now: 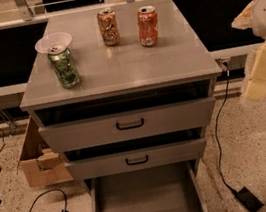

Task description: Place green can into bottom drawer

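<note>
The green can (pixel 64 66) stands upright at the left of the cabinet top (pixel 131 67). The bottom drawer (pixel 146 202) is pulled open below, seemingly ready for it. The gripper (pixel 264 73) hangs far right, holding no can; it is fully open.

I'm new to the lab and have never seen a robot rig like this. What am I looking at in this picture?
This is one camera picture, looking down at the front of a grey metal drawer cabinet; where the camera sits is not recorded. The pale cream shapes at the right edge are the robot arm's end effector, hanging beside the cabinet with nothing visibly held. On the cabinet top stand a dark green mottled soda can, a clear shallow bowl just behind it, a brown-gold can and an orange-red can. The lowest grey drawer is pulled open; the green can should go in there.
</note>
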Robot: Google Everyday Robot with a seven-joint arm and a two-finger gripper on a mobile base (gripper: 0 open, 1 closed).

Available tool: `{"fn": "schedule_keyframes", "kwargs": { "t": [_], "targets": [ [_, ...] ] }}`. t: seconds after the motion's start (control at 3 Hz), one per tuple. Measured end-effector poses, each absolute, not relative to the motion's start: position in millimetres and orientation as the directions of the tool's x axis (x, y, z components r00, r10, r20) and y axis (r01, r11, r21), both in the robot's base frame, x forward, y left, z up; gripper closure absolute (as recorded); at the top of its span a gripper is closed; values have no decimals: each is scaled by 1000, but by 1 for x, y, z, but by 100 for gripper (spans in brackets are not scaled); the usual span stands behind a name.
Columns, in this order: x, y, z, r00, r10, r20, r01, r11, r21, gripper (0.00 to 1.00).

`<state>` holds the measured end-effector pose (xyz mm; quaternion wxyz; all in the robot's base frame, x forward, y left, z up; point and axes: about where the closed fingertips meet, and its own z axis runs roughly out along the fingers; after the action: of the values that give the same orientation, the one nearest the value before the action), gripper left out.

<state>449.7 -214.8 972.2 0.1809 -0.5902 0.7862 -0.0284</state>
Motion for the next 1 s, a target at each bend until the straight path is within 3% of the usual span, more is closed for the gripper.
{"fn": "schedule_keyframes", "kwargs": {
  "t": [1.0],
  "targets": [
    [560, -192, 928, -307, -696, -649, -792, 565, -231, 0]
  ]
}}
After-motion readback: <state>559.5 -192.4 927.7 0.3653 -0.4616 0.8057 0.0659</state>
